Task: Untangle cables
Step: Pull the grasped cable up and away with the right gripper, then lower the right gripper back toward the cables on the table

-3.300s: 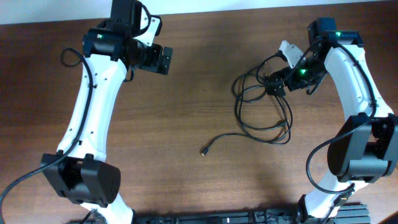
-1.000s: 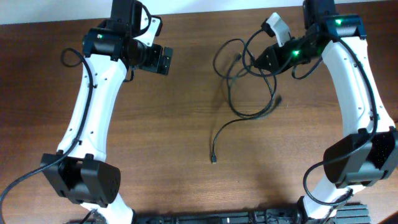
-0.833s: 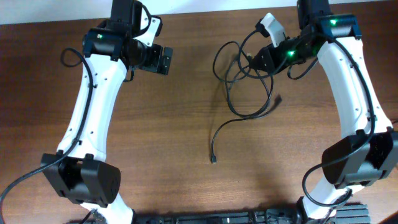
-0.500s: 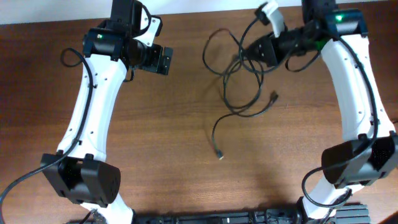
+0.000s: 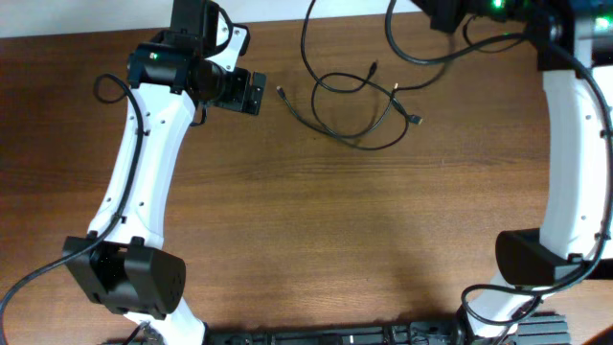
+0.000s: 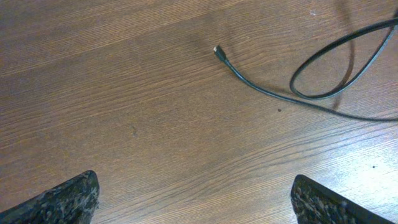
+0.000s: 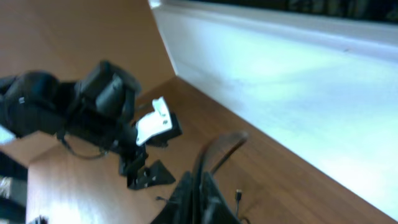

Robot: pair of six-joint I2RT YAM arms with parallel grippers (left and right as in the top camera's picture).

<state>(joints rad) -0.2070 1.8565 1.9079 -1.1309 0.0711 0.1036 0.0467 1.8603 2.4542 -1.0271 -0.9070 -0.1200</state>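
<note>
The cables [image 5: 356,94] are thin black cords spread as loose loops at the far middle of the table, with strands rising past the top edge. One plug end [image 5: 281,91] lies just right of my left gripper [image 5: 245,92], which stands open and empty. In the left wrist view that plug end [image 6: 217,50] and a cable loop [image 6: 329,71] lie ahead of the open left gripper [image 6: 193,183]. My right gripper [image 5: 446,13] is raised at the far edge, partly cut off. In the right wrist view the right gripper [image 7: 200,198] is shut on cable strands [image 7: 208,158] running up out of it.
The wooden table [image 5: 316,230] ends at a pale wall [image 7: 280,74] along its far side. The left arm [image 7: 93,109] shows in the blurred right wrist view. The arm bases [image 5: 124,278] stand near the front corners.
My right gripper has lifted toward the far edge, dragging the cables up and left. The loose end that lay mid-table now rests beside the left gripper. The left arm has not moved.
</note>
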